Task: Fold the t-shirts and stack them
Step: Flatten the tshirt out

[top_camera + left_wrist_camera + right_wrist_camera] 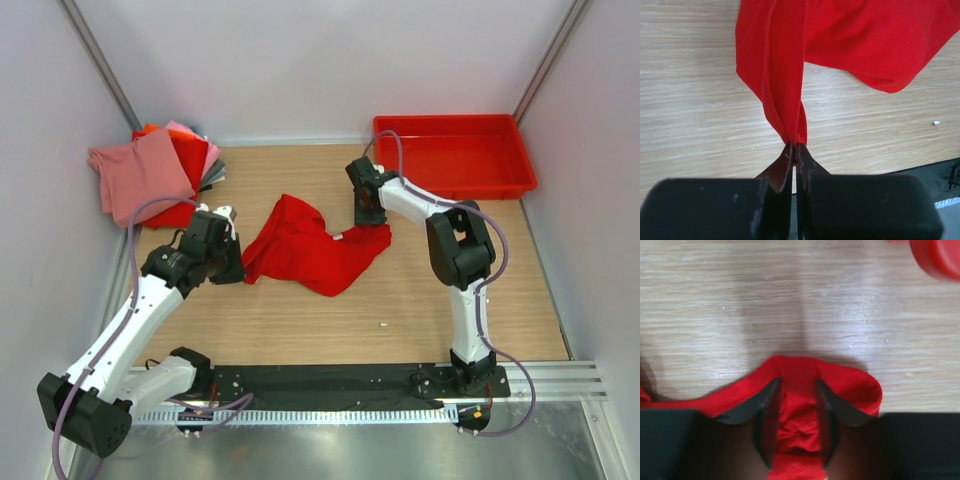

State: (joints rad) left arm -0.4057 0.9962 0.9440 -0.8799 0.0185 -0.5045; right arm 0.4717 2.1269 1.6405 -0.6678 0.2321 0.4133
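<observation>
A bright red t-shirt lies crumpled in the middle of the wooden table. My left gripper is shut on its left corner, and in the left wrist view the cloth runs down into the pinched tips. My right gripper is down on the shirt's right end. Its jaws stand partly apart, still open, with a bunched fold of red cloth between them. Folded t-shirts in pink, red, orange and grey are piled at the back left.
A rigid red plastic tray sits at the back right, and its corner shows in the right wrist view. White walls close the table on three sides. A black base plate runs along the near edge.
</observation>
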